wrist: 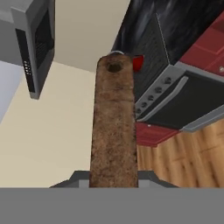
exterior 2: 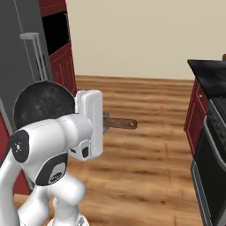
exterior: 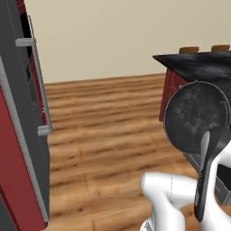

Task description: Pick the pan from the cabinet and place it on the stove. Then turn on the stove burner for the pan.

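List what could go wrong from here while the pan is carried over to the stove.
1. The gripper holds the pan only by its slim wooden handle, with the pan tipped on edge in mid-air; the pan could twist or slip in the grip.
2. The stove lies off to one side; a wide swing could knock the pan against its front panel or the dark counter.
3. A small red object, partly hidden, sits on the cooktop and could be hit.
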Tool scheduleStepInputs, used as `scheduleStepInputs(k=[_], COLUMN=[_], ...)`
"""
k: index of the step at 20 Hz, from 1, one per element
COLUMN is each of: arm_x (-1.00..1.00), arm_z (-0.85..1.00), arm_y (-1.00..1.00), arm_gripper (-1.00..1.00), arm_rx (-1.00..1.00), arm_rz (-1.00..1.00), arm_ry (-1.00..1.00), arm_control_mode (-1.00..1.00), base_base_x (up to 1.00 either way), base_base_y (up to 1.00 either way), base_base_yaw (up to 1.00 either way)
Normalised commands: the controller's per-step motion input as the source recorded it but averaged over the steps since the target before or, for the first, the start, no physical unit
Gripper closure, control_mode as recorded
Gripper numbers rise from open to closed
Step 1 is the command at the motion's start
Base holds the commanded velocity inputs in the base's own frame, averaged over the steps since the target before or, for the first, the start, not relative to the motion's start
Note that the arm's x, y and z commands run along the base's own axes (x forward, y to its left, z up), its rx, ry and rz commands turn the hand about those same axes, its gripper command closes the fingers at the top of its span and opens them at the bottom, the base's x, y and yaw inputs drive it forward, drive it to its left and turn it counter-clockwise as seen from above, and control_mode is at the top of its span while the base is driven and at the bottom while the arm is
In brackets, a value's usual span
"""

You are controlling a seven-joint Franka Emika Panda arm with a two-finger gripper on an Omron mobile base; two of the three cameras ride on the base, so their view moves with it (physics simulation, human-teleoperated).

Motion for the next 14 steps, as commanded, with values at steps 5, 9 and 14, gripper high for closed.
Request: scheduleStepInputs(k=[5,9,14], arm_x=[0.00,0.00,0.00], arm_z=[0.00,0.00,0.00], arm_y=[0.00,0.00,0.00], arm_gripper=[1.00,1.00,1.00], arm_rx=[0.00,0.00,0.00], arm_rz=[0.00,0.00,0.00], arm_ry=[0.00,0.00,0.00], arm_control_mode=[1.00,1.00,1.00], base_base_x=[0.59,0.59,0.62], base_base_y=[0.21,0.09,0.11], base_base_yaw=[-0.18,-0.17,-0.20])
